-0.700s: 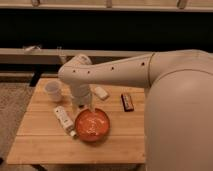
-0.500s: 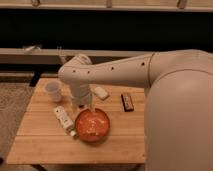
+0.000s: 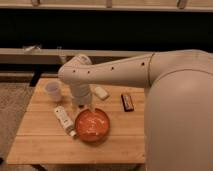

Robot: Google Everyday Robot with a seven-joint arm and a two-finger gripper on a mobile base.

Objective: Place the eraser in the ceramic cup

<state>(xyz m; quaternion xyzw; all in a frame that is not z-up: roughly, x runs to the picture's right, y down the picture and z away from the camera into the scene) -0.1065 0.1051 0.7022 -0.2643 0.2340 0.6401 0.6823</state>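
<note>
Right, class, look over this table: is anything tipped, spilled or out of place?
Only the white bottle: it lies on its side beside the orange bowl. No spill shows. The cup stands upright, the eraser lies on the table, and the gripper hangs between them.

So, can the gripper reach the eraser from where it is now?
Probably yes. The gripper hangs high over the table, well above the eraser, near the orange bowl's far rim. Nothing lies between them, and the eraser's top is uncovered.
</note>
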